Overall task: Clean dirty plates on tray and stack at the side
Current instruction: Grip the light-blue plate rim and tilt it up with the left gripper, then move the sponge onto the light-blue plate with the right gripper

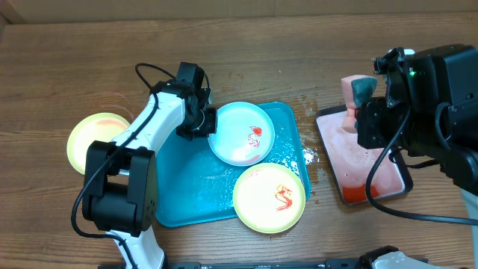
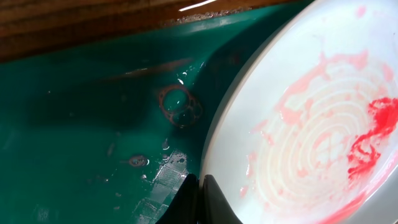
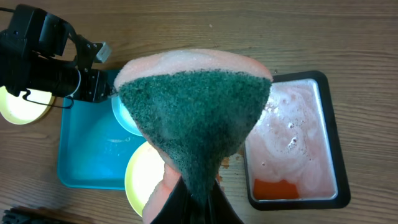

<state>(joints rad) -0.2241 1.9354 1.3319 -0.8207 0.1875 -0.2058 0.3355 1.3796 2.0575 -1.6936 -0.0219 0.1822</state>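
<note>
Left wrist shows it — left hand (image 2: pixel 199 182) pinches blue plate (image 2: pixel 311 130) rim.

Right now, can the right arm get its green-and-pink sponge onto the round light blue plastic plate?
Probably yes: the left gripper pinches only the rim of the blue plate, leaving its face open, and the sponge hangs clear.

No legible text, label, brand, number or sign in any view.

A green-faced pink sponge (image 3: pixel 193 124) hangs above a black-rimmed tray (image 3: pixel 292 140) holding pinkish foamy water.
</note>
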